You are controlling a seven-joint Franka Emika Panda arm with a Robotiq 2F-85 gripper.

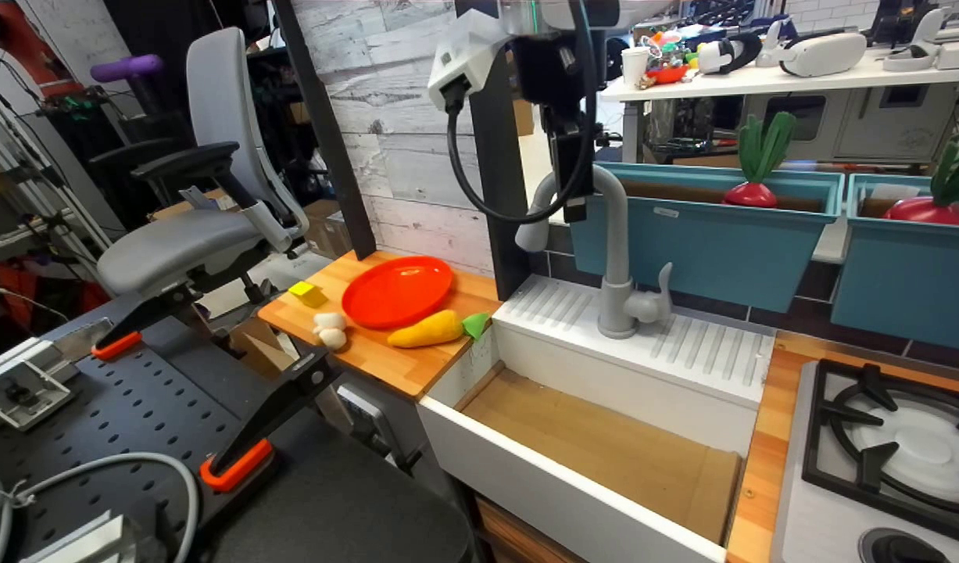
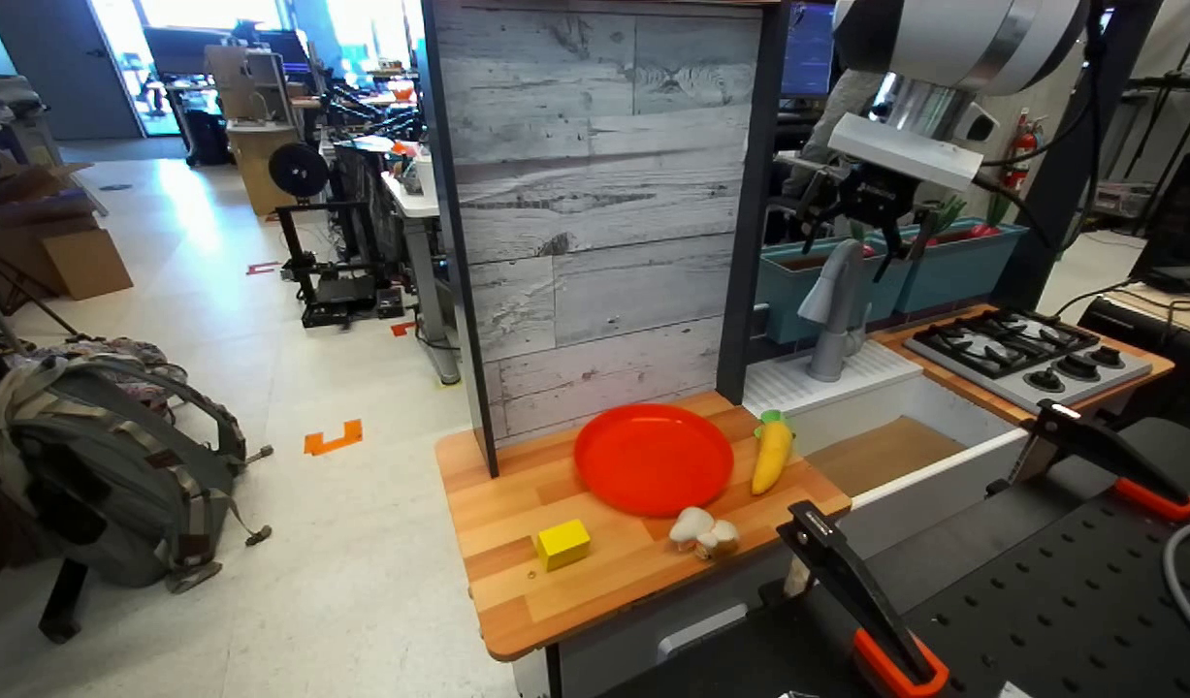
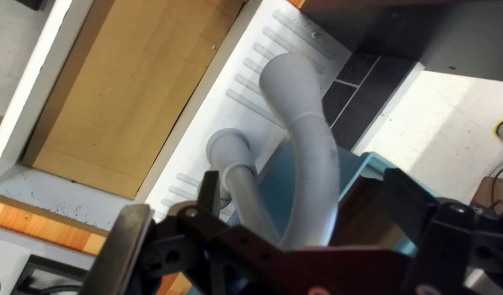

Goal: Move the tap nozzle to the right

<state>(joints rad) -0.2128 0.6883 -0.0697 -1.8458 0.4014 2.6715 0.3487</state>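
The tap nozzle, a matte grey gooseneck spout, rises from the white ridged ledge behind the sink in both exterior views [image 1: 617, 223] [image 2: 840, 301]. Its downward end points left, toward the wood panel, in an exterior view. In the wrist view the tap nozzle [image 3: 315, 159] curves up between my fingers, with its top hidden behind the gripper body. My gripper [image 3: 302, 180] is open, one finger on each side of the spout, with visible gaps. In both exterior views the gripper [image 1: 577, 205] [image 2: 852, 247] is at the top of the arch.
The small lever handle [image 1: 657, 301] sits at the tap's base. Blue planters [image 1: 698, 242] stand close behind. The white sink [image 1: 557, 481] is in front. A wood panel [image 2: 604, 194] and a dark post [image 1: 501, 164] rise beside it. A stove [image 2: 1031, 354] and red plate [image 2: 653, 460] flank the sink.
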